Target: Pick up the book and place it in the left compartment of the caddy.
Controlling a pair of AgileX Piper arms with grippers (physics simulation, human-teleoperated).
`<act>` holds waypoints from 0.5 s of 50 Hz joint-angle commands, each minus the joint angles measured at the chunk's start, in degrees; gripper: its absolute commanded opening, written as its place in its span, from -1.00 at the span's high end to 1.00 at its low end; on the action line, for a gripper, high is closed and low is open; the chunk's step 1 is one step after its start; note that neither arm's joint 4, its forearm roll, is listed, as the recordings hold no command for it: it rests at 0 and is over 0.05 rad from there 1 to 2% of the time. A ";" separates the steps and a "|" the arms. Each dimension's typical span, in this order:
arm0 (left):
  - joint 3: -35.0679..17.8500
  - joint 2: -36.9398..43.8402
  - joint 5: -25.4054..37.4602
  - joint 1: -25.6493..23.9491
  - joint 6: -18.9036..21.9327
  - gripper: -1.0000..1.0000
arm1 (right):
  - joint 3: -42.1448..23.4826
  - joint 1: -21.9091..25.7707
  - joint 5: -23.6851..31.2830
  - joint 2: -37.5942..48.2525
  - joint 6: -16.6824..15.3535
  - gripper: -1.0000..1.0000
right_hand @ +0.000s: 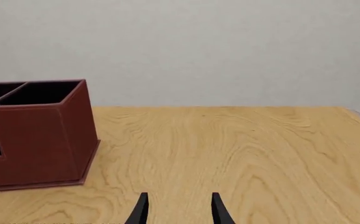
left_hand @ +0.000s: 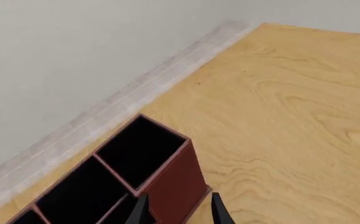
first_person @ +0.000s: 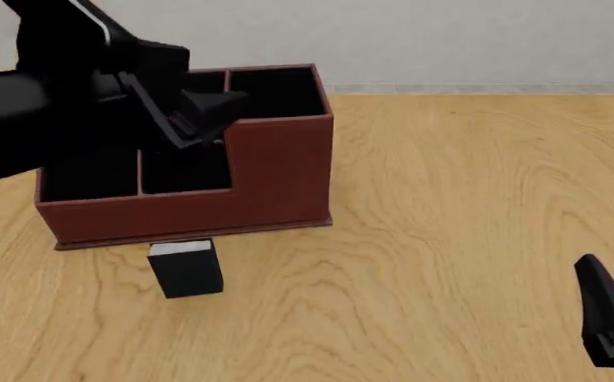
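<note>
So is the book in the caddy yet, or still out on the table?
Still out. The book stands on the table just in front of the caddy, outside its front wall; neither pincer holds it.

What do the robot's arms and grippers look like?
Both arms are plain black. The left arm is thick and blocky, with a thin white line near its top. Its left gripper and the right gripper each have two thin, pointed black fingers. No cables show.

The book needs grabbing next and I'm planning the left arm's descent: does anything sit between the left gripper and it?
Yes. The left gripper hangs above the caddy, while the book stands on the table just in front of the caddy's low front wall. A straight path would cross that wall; coming over it, nothing else blocks.
</note>
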 commanded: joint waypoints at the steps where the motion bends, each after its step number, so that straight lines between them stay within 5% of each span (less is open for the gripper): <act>1: -10.46 5.34 11.36 -1.25 4.74 -1.00 | 0.02 0.47 0.13 0.10 -0.39 -1.00; 10: -19.00 8.58 19.69 -1.54 5.73 -1.00 | 0.06 0.76 0.01 0.24 -0.44 -1.00; 14: -23.88 11.24 25.15 -2.01 3.12 -1.00 | 0.04 0.74 -0.04 0.36 -0.34 -1.00; 25: -25.26 16.26 30.65 -0.72 2.22 -1.00 | 0.09 1.02 -0.23 0.63 -0.65 -1.00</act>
